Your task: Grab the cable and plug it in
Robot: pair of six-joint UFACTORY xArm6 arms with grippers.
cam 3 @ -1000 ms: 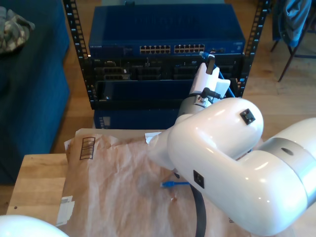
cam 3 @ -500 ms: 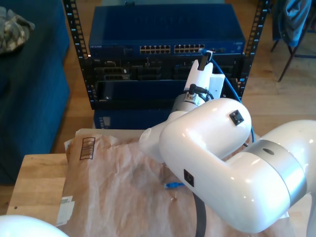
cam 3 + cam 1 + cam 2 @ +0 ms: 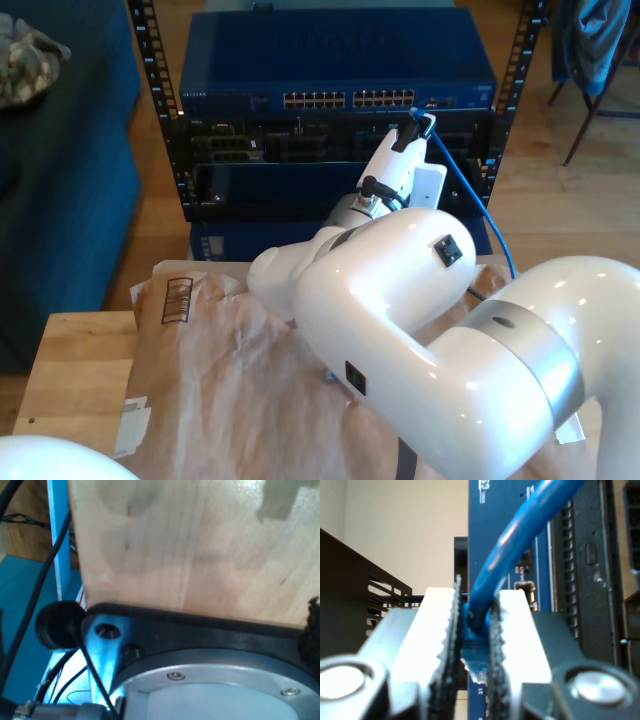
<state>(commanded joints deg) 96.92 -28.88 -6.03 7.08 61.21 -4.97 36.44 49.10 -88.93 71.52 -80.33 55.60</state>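
The cable [image 3: 466,182] is a thin bright-blue cord. It runs from behind the big white arm up to my second gripper [image 3: 420,122]. That gripper is shut on the cable's plug end, right in front of the blue switch [image 3: 340,60], by the end of its port row [image 3: 350,99] nearer the exterior view's right. In the second wrist view the toothed pads [image 3: 439,630] of my second gripper [image 3: 472,630] pinch the blue plug [image 3: 472,656]. From there the cable [image 3: 520,540] arches away past the switch's front panel [image 3: 490,510].
Black rack units [image 3: 300,145] sit under the switch between perforated rails [image 3: 155,90]. Brown paper [image 3: 220,370] covers a wooden table [image 3: 70,360]. A blue sofa [image 3: 60,180] stands at the exterior view's left. The first wrist view looks at a wooden board [image 3: 200,545], a metal base [image 3: 210,685] and black wires [image 3: 30,605].
The second arm's body has swung toward the exterior view's left, now covering the loose blue plug on the paper. Its gripper, still holding the cable, stays close to the switch's port row.
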